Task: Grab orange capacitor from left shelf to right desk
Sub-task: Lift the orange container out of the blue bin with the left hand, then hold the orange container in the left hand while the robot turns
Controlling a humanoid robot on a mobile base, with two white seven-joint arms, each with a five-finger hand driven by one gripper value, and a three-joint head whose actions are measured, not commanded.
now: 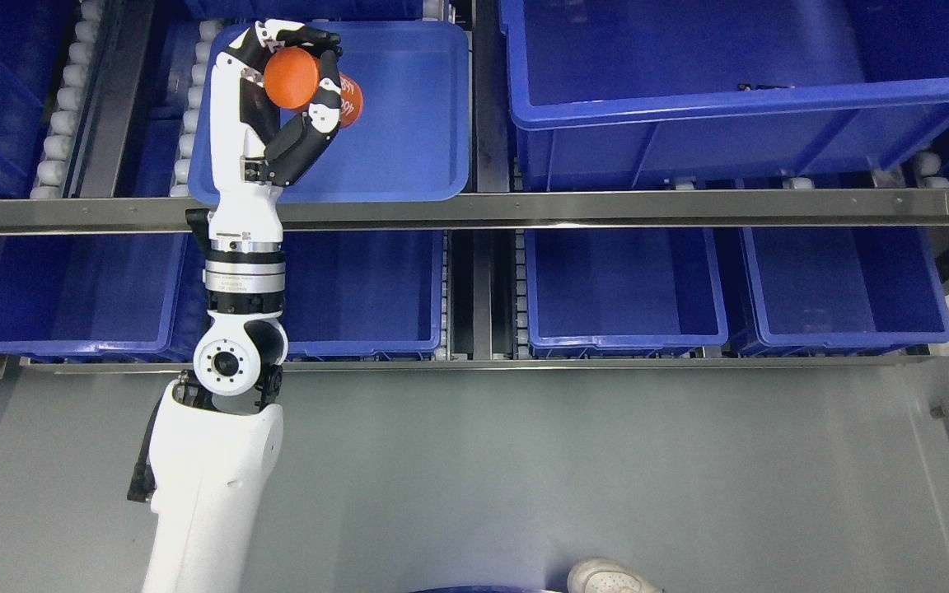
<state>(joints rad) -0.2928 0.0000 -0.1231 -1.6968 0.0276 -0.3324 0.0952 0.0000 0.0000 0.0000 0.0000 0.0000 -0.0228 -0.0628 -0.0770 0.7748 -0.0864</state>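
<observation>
My left hand (297,78) reaches up from the lower left in front of a shallow blue bin (409,156) on the upper shelf level. Its black and white fingers (322,107) are curled around an orange cylindrical capacitor (310,82), which lies tilted with its round end facing me and white print on its side. The capacitor is held clear of the bin. The right arm does not show.
A steel shelf rail (606,210) crosses in front of the bins, behind my wrist. A large blue crate (730,91) stands at upper right. Several blue bins (623,288) line the lower level. Grey floor (565,461) lies below, with a white shoe (610,576) at the bottom edge.
</observation>
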